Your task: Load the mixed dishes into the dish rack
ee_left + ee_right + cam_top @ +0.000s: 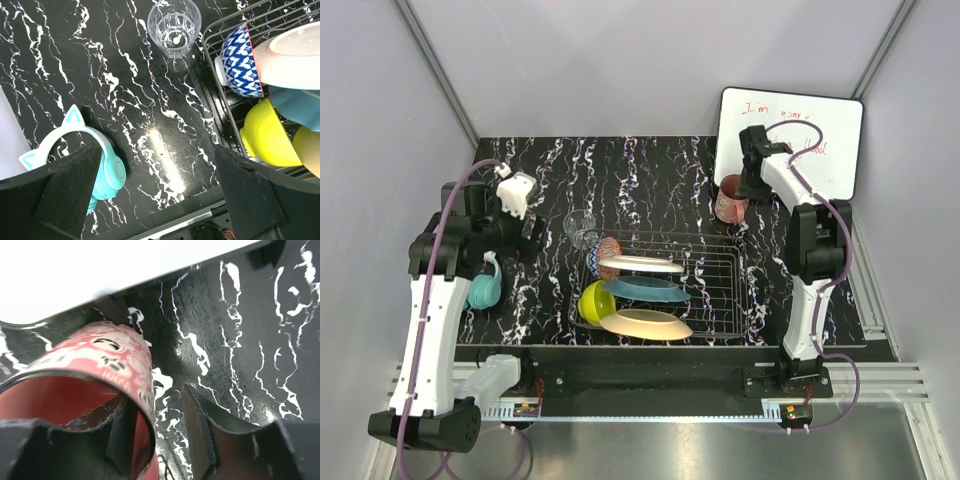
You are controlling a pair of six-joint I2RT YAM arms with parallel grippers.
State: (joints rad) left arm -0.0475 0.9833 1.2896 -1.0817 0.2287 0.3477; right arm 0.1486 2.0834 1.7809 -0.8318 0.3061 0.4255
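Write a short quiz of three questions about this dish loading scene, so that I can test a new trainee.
1. True or false: the clear glass stands inside the dish rack.
2. Choose one: how many plates does the rack hold? A one; B two; C three.
3. Short answer: which dish does the right gripper have between its jaws?

Key
1. False. It stands on the table beside the rack.
2. C: the white plate, the teal plate and the cream plate.
3. The reddish-brown cup. One jaw is inside its rim, the other outside.
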